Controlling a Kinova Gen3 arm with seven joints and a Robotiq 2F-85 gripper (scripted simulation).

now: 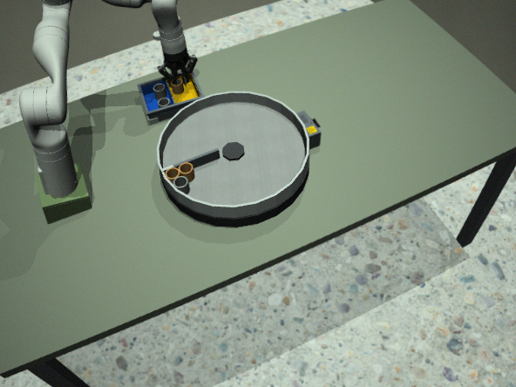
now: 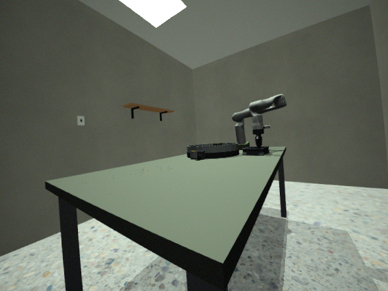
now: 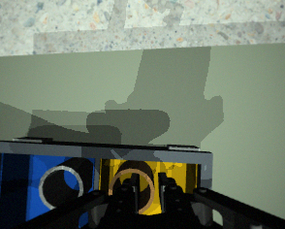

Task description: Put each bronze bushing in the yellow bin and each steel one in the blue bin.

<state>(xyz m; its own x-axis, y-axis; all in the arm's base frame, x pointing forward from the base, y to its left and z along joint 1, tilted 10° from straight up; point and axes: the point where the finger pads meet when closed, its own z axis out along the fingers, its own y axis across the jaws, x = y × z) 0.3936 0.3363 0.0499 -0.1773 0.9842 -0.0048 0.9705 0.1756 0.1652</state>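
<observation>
My gripper [image 1: 180,81] [image 2: 259,146] [image 3: 148,182] points down over the yellow bin [image 1: 188,94] [image 3: 180,170]. Its fingers stand slightly apart, with a gap on both sides of the near wall of a bronze bushing [image 1: 177,88] [image 3: 127,170], which stands upright in that bin. One finger is over the bushing's opening, the other outside it. The blue bin [image 1: 151,101] [image 3: 35,206] holds two steel bushings, one at the back [image 1: 159,91] [image 3: 62,168] and one at the front [image 1: 164,104]. On the turntable [image 1: 261,148] [image 2: 214,151] stand two bronze bushings [image 1: 173,174] [image 1: 187,175] and a steel bushing [image 1: 180,186].
A dark bar [image 1: 206,159] crosses part of the turntable beside its bushings, near the central hub [image 1: 233,151]. The turntable has a raised rim close to the bins. A small grey box [image 1: 310,136] [image 2: 197,155] sits at its side. The bins stand near the back edge of the table.
</observation>
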